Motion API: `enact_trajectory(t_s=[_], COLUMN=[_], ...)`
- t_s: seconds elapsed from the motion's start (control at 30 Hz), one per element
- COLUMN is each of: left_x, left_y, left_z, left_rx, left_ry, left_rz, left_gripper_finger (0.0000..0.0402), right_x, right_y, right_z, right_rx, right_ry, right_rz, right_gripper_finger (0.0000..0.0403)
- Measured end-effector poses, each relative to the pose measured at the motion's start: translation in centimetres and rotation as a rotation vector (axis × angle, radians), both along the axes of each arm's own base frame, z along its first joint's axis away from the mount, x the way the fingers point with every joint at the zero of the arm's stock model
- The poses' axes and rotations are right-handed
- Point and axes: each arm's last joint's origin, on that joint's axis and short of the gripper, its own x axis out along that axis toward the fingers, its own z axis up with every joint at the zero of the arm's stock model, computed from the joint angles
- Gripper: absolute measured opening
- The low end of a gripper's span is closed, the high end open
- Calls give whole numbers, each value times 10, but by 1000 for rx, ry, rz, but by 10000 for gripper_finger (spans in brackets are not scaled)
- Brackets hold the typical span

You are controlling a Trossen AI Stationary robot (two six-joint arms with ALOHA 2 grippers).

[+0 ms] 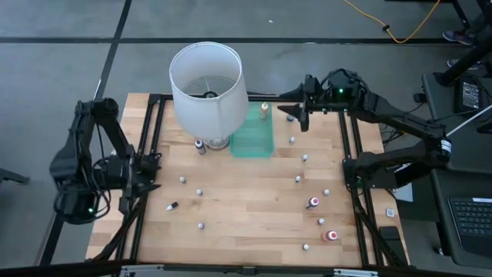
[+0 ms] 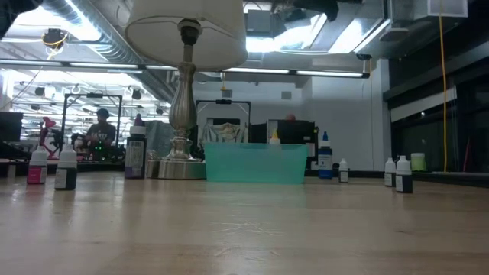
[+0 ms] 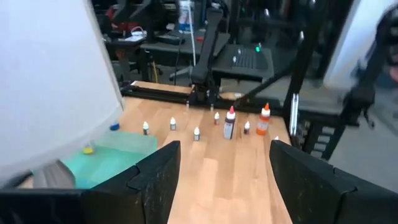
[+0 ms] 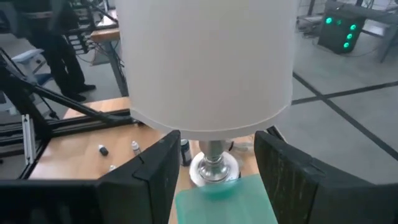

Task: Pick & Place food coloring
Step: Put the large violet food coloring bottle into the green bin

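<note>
**Risk entry: scattered bottles, lamp nearby**

Food coloring bottles (image 1: 314, 202) stand scattered across the frame's centre and lower right. Left gripper (image 3: 221, 171) and right gripper (image 4: 214, 163): fingers parted, empty. Hazard: right arm could topple the lamp (image 1: 207, 88) or bottles.

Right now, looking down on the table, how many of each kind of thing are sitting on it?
Food coloring bottles: at least 14
Lamp: 1
Green tray: 1
Total: at least 16

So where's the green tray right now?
In the high view, the green tray lies at the table's far middle, just right of the lamp, with an orange bottle by its far corner.
</note>
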Motion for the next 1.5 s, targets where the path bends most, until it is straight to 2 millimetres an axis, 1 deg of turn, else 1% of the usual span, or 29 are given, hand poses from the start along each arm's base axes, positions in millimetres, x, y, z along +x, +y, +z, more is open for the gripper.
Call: enact_trajectory(t_s=[0.13, 0.37, 0.6, 0.77, 0.93, 1.03, 1.13, 1.3, 1.43, 1.5], left_x=[1, 13, 36, 59, 84, 98, 110, 126, 134, 137], left_y=[-3, -5, -6, -2, 10, 15, 20, 28, 30, 30], left_z=[-24, -59, -99, -110, -122, -132, -141, -155, -168, -173], left_rx=[-52, -104, -188, -196, -217, -183, -103, -26, -27, -34], left_ry=[-13, -21, -13, 0, 108, 169, 225, 280, 345, 341], left_rz=[29, 139, 306, 445, 632, 715, 770, 853, 917, 940], left_gripper_finger=[239, 239, 239, 239, 239, 239, 239, 239, 239, 239], right_x=[2, 5, 7, 8, 8, 6, 4, 0, -5, -7], right_y=[6, 14, 21, 27, 31, 33, 33, 34, 36, 37], right_z=[0, 0, 0, -2, -7, -8, -8, -4, -1, 1], right_rx=[-6, -7, -30, -52, -37, -29, -29, -53, -55, -58], right_ry=[3, 5, 9, 29, 75, 99, 100, 85, 69, 61], right_rz=[7, 41, 78, 108, 124, 131, 132, 146, 172, 175], right_gripper_finger=[207, 207, 207, 207, 207, 207, 207, 207, 207, 207])
